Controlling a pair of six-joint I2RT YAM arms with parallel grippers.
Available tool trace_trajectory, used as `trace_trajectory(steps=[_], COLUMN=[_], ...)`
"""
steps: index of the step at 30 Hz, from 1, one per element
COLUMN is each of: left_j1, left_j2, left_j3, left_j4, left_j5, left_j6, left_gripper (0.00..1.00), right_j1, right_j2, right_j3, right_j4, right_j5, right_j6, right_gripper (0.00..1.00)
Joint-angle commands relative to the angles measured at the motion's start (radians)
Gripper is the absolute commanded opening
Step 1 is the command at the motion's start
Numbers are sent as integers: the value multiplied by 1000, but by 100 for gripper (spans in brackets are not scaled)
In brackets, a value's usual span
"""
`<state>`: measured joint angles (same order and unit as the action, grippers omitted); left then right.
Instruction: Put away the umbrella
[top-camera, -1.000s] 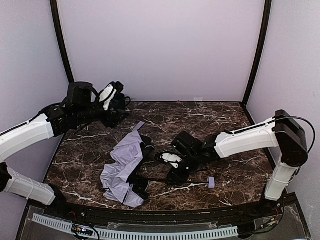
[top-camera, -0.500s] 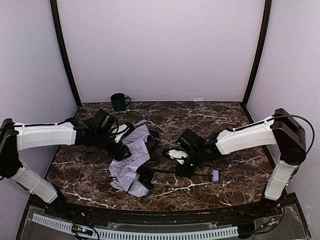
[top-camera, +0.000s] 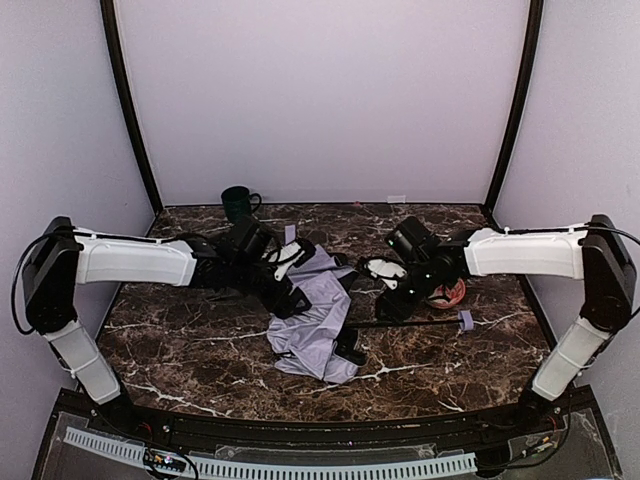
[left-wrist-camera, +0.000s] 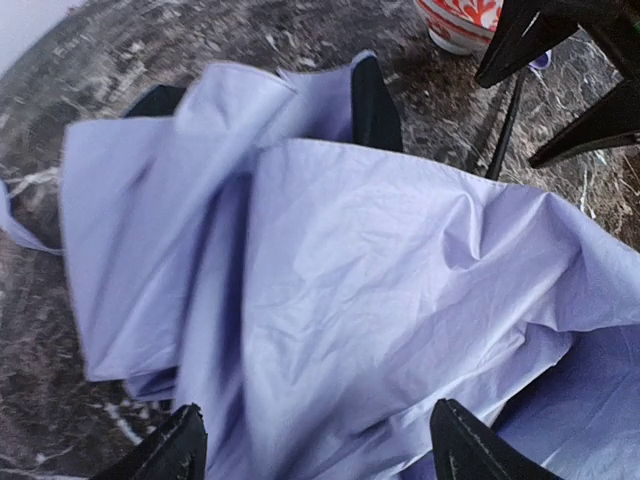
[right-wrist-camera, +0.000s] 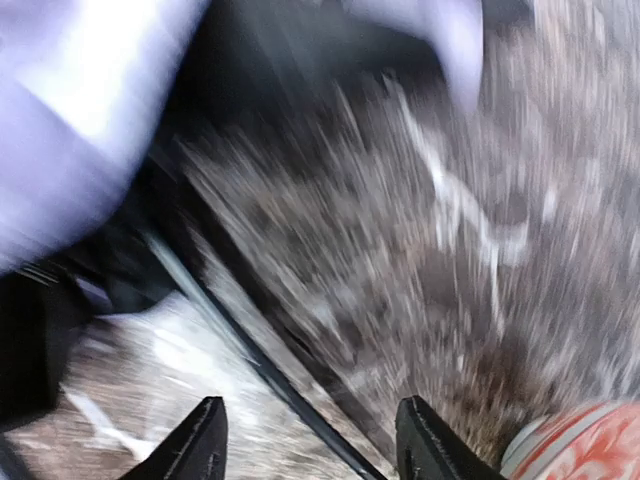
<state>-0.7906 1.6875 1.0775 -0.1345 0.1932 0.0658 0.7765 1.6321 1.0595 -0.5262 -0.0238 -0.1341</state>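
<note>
Lavender umbrella (top-camera: 315, 318) crumpled, bowl (top-camera: 449, 294) half-hidden behind right pincer (top-camera: 388, 308) — wrist view blurred

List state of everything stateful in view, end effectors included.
umbrella: canopy collapsed and crumpled, shaft extended.
mug: upright, back left.
bowl: upright, partly hidden.
left end effector: open, over umbrella fabric.
right end effector: open, astride the shaft; view blurred.
</note>
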Motion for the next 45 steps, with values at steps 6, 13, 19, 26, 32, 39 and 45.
trace_trajectory(steps=[6, 13, 19, 26, 32, 39, 45], left_j1=[-56, -235, -291, -327, -341, -284, -154], left_j2=[-331, -422, -309, -110, -35, -177, -225], left_j3=[-90, -229, -298, -300, -272, -209, -210], left_j4=[-10, -75, 23, 259, 318, 292, 348], left_j5=[-162, 35, -19, -134, -286, -126, -7], left_j6=[213, 460, 572, 595, 610, 453, 248], left_gripper=[80, 69, 84, 84, 32, 0, 0], right_j1=[8, 15, 32, 30, 33, 32, 53], right_j2=[-2, 251, 476, 608, 634, 614, 587], right_j3=[308, 387, 465, 464, 412, 353, 297], right_j4=[53, 247, 235, 209, 216, 163, 100], right_j5=[-372, -436, -458, -511, -571, -601, -728], right_j6=[37, 202, 219, 204, 209, 148, 54], right_gripper=[59, 52, 48, 47, 44, 43, 42])
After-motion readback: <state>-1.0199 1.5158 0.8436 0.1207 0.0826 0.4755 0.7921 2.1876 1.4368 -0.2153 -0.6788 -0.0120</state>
